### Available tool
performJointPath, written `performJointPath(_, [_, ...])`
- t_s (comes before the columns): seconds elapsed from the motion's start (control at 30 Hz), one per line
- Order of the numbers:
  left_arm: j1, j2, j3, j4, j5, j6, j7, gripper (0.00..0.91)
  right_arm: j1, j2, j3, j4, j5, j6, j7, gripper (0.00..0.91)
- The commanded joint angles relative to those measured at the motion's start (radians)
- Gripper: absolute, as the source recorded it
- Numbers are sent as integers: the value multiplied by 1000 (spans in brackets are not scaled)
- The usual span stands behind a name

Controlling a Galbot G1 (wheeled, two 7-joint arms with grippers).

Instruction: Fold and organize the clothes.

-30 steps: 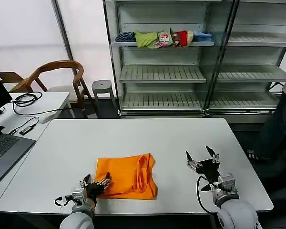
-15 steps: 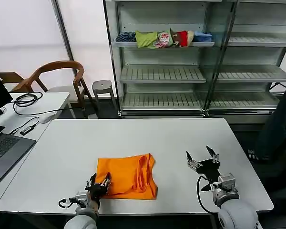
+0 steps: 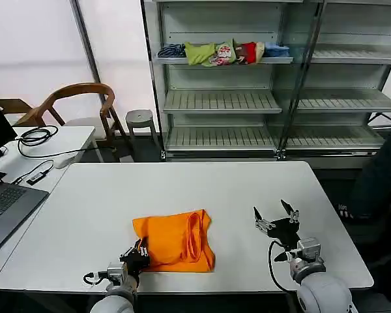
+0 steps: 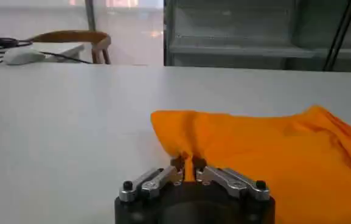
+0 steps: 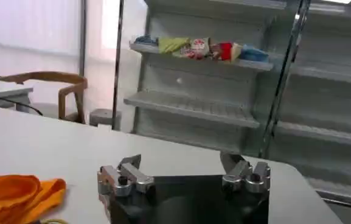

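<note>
Here the orange T-shirt [image 3: 175, 240] lies folded into a rough rectangle on the white table [image 3: 202, 189], near the front edge and a little left of centre. Left gripper [image 3: 138, 255] sits low at the shirt's near-left corner; in the left wrist view its fingertips [image 4: 179, 162] are drawn together, nipping a small ridge of the orange cloth [image 4: 254, 152] at the hem. The pinched edge stands up slightly between the tips; the rest of the garment rests flat, with a bunched fold along its right side. Right gripper [image 3: 274, 217] is well apart from the shirt, above the table's right front area, fingers spread wide and holding nothing; the right wrist view shows the two fingers [image 5: 128, 172] splayed with open space between. Behind the table, a shelf unit [image 3: 221, 101] carries a multicoloured heap of garments [image 3: 223, 52].
</note>
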Motion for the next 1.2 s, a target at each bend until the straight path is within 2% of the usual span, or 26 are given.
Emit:
performJointPath(0.03, [-6,12,-27,-12,16,-4,27,20,1,0,-1,4,0,-1,1,907])
performJointPath(0.33, [19,143,-217,-127,-23,68,86,20,12,-1,-1,9,2,1,-2,907])
performJointPath(0.6, [99,248,-442,-95,-31,84,160,20,29,9,-11,-8,5,15,-10,907])
performJointPath(0.9, [152,283,-675,-78,-37,88,258,20,47,8,-16,-24,10,26,-16,907])
performJointPath(1.2, [155,291,-724,-166,-34,94,281,20,37,1,-3,-16,14,27,-15,907])
